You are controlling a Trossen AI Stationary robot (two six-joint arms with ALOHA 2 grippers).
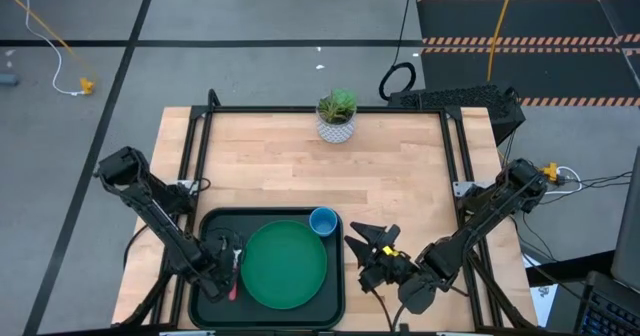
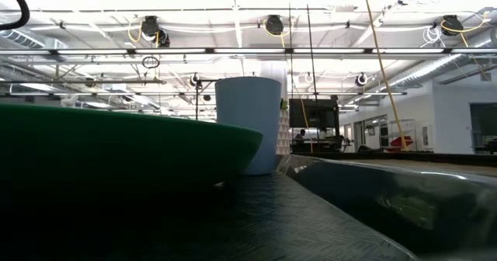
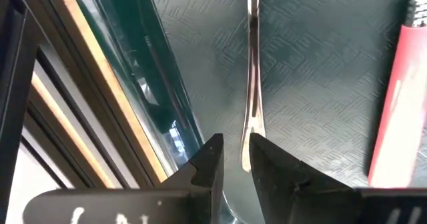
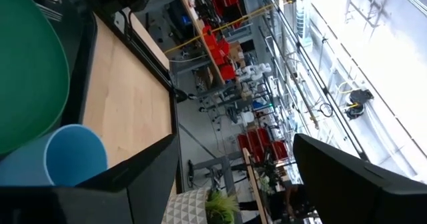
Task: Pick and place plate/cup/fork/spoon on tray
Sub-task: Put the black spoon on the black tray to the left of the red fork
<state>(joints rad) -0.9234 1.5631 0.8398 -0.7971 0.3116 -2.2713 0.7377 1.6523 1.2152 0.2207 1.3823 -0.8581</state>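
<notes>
Plate point(image 2: 116, 148) and cup point(image 2: 248, 121) fill the low view's foreground, both on the tray point(image 1: 215, 224) at lower centre of the overhead frame. Fork point(image 1: 234, 281) and spoon point(image 3: 253, 84) lie at the tray's left edge, so the task appears nearly complete. Left gripper point(image 3: 233, 164): jaws narrow, pinching the spoon handle. Right gripper point(image 1: 372, 246): jaws wide, empty, over the counter point(image 1: 400, 176) beside the tray.

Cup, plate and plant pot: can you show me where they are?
Cup point(image 1: 323, 221), high view, on its blue inside.
Plate point(image 1: 284, 265), high view, on its flat green middle.
Plant pot point(image 1: 336, 129), high view, on its white patterned side.
</notes>
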